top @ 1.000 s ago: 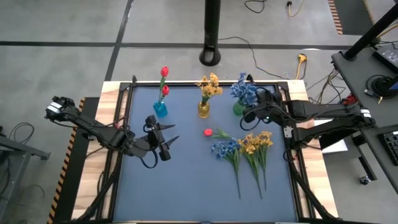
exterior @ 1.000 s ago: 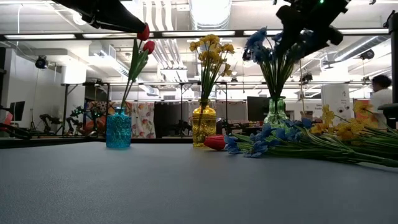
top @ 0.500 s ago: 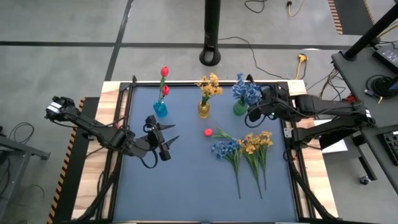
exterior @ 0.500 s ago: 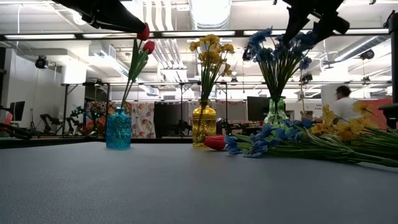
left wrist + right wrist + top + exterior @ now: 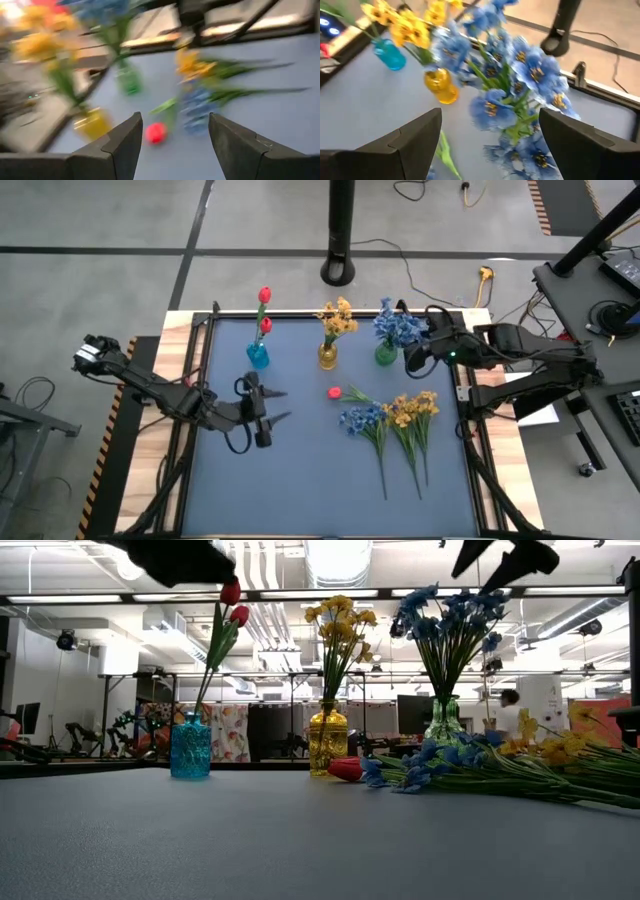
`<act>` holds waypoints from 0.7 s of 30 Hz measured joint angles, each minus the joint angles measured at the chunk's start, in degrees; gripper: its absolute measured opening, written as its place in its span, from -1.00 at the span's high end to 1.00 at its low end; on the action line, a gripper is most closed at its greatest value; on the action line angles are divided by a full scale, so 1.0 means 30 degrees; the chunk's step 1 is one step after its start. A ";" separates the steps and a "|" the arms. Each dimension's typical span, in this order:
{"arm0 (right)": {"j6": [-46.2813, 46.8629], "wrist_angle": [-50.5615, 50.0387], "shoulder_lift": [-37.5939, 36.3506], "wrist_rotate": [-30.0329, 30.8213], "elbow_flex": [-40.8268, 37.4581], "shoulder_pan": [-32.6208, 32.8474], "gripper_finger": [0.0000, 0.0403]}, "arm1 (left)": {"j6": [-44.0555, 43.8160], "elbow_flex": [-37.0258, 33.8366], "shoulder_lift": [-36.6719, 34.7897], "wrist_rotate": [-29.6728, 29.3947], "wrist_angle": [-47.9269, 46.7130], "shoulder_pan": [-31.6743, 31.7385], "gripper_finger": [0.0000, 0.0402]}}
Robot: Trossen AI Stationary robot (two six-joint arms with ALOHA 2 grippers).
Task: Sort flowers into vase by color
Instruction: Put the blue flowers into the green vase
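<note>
Red loose bud (image 5: pixel 334 392) lies mid-frame in our high view (the low view shows it just left of blue sprigs (image 5: pixel 405 762)); left gripper (image 5: pixel 272 405) and right gripper (image 5: pixel 412 360) both spread, empty.

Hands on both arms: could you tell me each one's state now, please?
Left hand: open, holding nothing.
Right hand: open, holding nothing, by the blue flowers.

Floor (image 5: pixel 120 220): grey concrete, dark seams.
Ceiling (image 5: pixel 330 560): exposed ducts, strip lights.
Post (image 5: pixel 341 230): black, behind the table (image 5: pixel 300 470).
</note>
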 joint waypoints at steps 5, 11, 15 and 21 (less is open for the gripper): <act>-0.0330 0.0021 0.0187 -0.0337 0.1101 0.0883 -0.62 | 0.0551 0.0007 0.1672 0.0852 0.2746 -0.0008 -0.05; -0.0333 0.0176 0.0969 -0.0569 0.2006 0.2981 -0.62 | -0.0615 0.0007 0.3996 0.0875 0.3190 -0.0096 -0.05; 0.0304 0.0148 0.1777 -0.0604 0.2360 0.4664 -0.62 | -0.1628 0.0206 0.4804 0.0983 0.2767 -0.0620 -0.05; 0.2006 0.0089 0.2988 -0.2085 0.2761 0.7070 -0.61 | -0.4462 0.2478 0.4785 0.4455 -0.3017 -0.1910 -0.05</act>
